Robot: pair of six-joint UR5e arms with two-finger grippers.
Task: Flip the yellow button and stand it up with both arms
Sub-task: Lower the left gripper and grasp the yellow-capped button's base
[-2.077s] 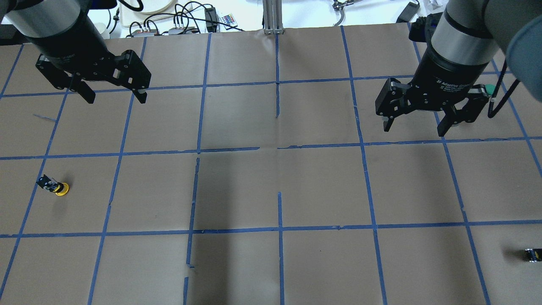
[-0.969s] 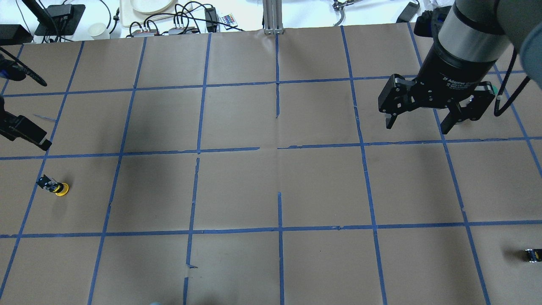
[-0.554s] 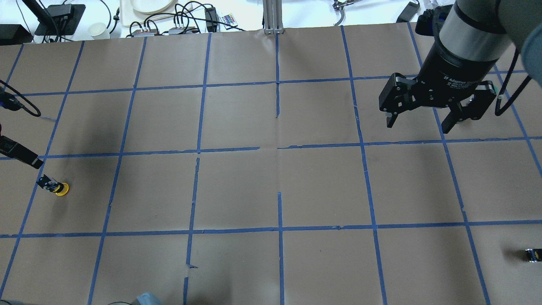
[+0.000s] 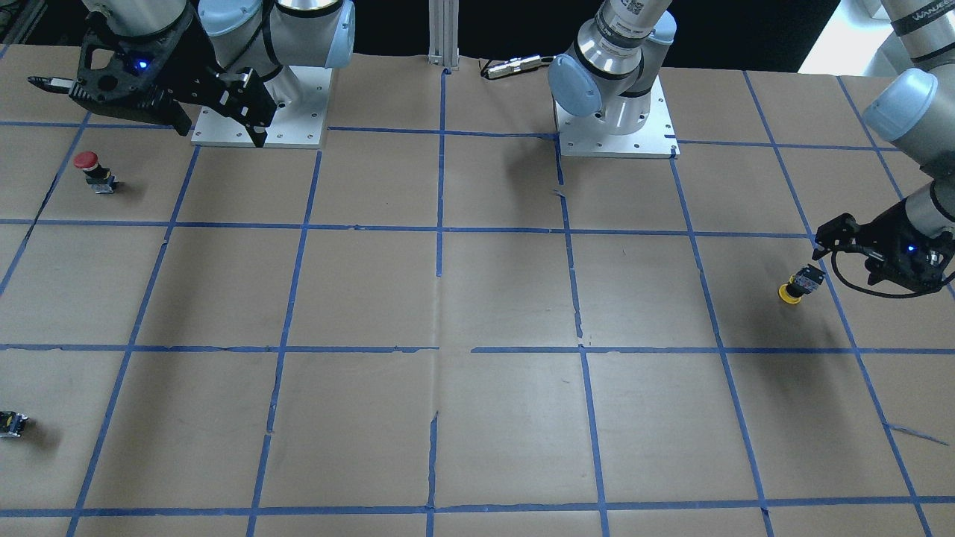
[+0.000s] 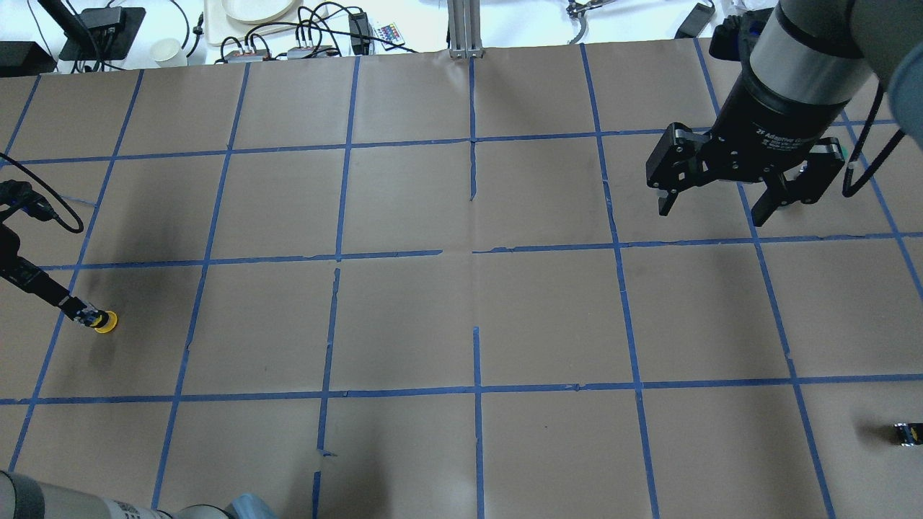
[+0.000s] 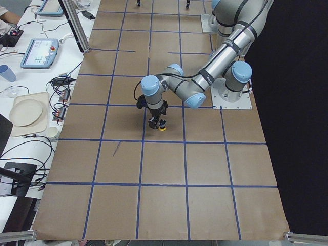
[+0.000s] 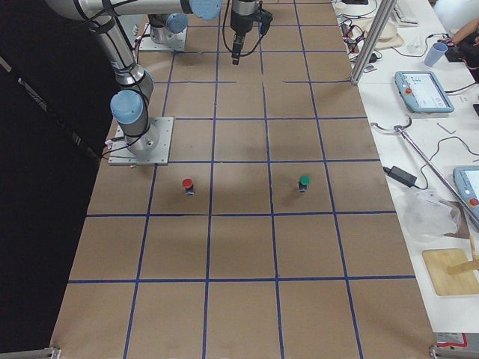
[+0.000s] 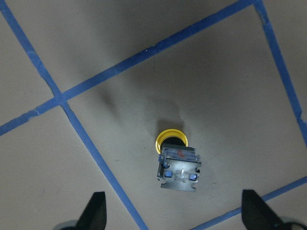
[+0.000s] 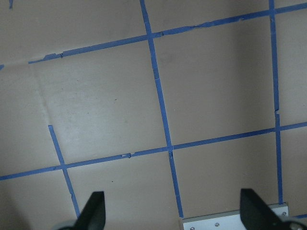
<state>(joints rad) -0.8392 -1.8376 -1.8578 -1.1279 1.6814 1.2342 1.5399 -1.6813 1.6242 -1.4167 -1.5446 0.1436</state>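
Left wrist view: the left gripper [image 8: 175, 213] hangs with its fingers spread wide. The yellow button [image 8: 178, 165] lies tipped over just ahead of them. It touches neither finger, and its cap points away from the camera. Blue tape lines run along both sides of it.

Overhead view: the button sits near the table's [image 5: 404, 324] left end. A black finger ends right at its body. The right gripper [image 5: 712, 214] hovers released, holding nothing, over the far right squares. The whole middle of the brown paper grid lies open between the arms. The red button's dark body sits at the right edge, its cap out of view.

Front view: three small parts show, one yellow, one dark and one red button [image 4: 89, 168], all well apart.

Right view: one red button and one green button [image 7: 303, 182] stand with an empty square between them.
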